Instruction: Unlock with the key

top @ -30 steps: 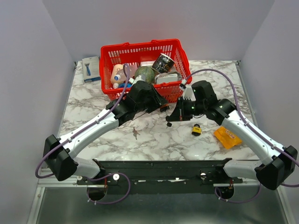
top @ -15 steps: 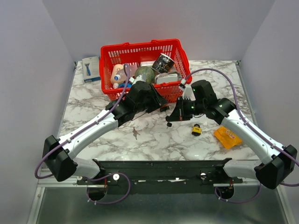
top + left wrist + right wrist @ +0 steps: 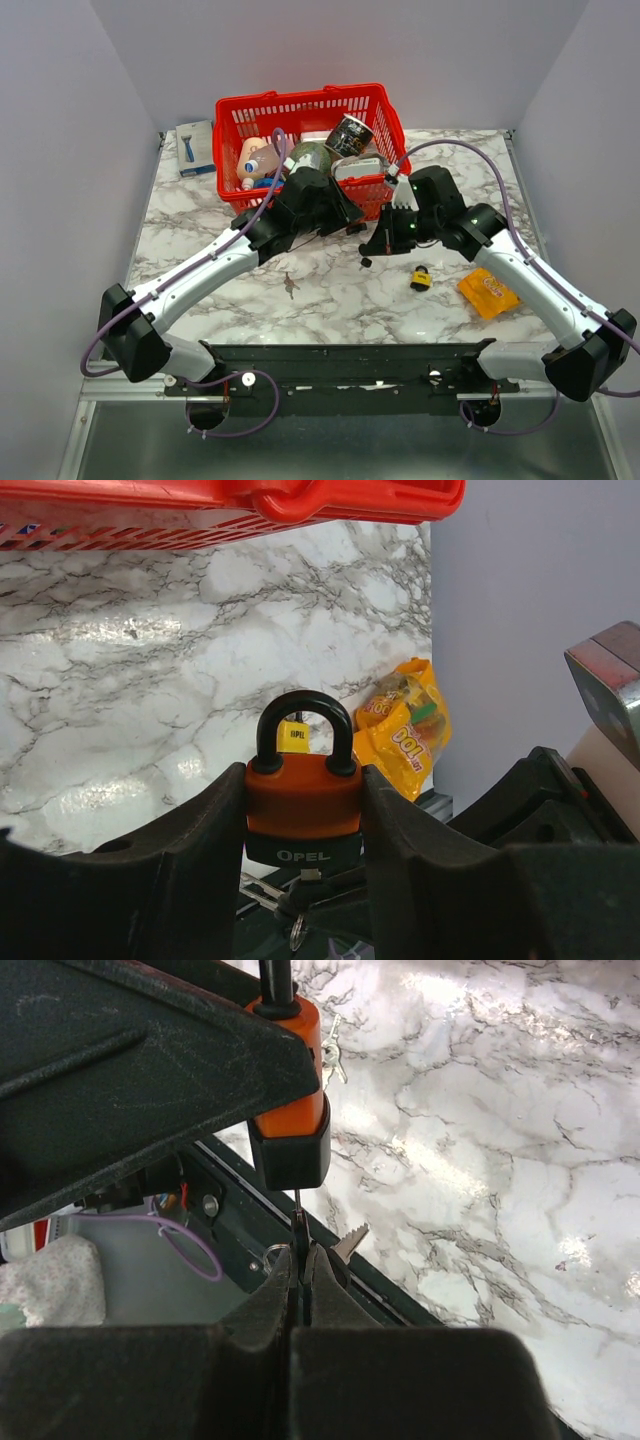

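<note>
An orange padlock (image 3: 303,798) with a black shackle and black base hangs above the marble table, and my left gripper (image 3: 303,825) is shut on its body. The shackle looks closed. A key (image 3: 297,1212) sticks into the padlock's (image 3: 289,1125) underside, and my right gripper (image 3: 300,1260) is shut on the key's head. A second key (image 3: 349,1241) dangles from the same ring. In the top view the left gripper (image 3: 347,217) and right gripper (image 3: 372,246) meet in front of the basket, with the padlock mostly hidden between them.
A red basket (image 3: 232,104) full of items stands just behind the grippers. A small yellow padlock (image 3: 421,277) and an orange packet (image 3: 487,294) lie to the right. Loose keys (image 3: 290,287) lie left of centre. A blue-white box (image 3: 194,147) sits far left.
Both arms have shifted slightly toward the basket, carrying the padlock and the key together. Both grips are unchanged.
</note>
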Motion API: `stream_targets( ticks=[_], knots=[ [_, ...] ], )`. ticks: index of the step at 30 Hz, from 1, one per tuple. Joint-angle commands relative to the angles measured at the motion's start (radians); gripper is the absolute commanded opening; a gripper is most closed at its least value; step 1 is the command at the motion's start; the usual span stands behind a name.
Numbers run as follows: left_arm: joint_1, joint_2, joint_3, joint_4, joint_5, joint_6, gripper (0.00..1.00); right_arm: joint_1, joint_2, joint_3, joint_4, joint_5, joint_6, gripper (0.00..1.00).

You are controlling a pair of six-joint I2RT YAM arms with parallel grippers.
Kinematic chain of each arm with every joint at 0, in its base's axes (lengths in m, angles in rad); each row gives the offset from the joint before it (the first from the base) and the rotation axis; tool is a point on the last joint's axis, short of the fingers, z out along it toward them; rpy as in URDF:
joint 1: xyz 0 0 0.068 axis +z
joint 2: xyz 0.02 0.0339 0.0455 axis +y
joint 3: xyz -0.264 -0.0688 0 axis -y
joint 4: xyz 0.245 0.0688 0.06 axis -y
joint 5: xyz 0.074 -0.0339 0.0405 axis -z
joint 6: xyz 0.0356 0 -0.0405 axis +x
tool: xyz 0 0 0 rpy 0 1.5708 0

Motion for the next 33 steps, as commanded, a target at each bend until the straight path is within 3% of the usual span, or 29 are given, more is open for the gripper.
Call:
stream_targets(
  ticks=[1, 10, 24, 33],
  knots=[
    [-0.040, 0.001, 0.026, -0.033, 0.101, 0.004, 0.00, -0.006, 0.016, 0.044, 0.122, 0.125, -0.006, 0.01],
    [-0.040, 0.029, 0.048, -0.033, 0.148, 0.027, 0.00, -0.029, 0.023, 0.072, 0.120, 0.104, 0.029, 0.01],
    [-0.039, 0.021, 0.039, -0.021, 0.174, 0.023, 0.00, -0.118, -0.068, -0.060, 0.280, 0.021, 0.119, 0.01],
    [-0.017, 0.032, 0.016, 0.017, 0.196, 0.003, 0.00, -0.118, -0.085, -0.096, 0.274, -0.065, -0.002, 0.01]
  ],
)
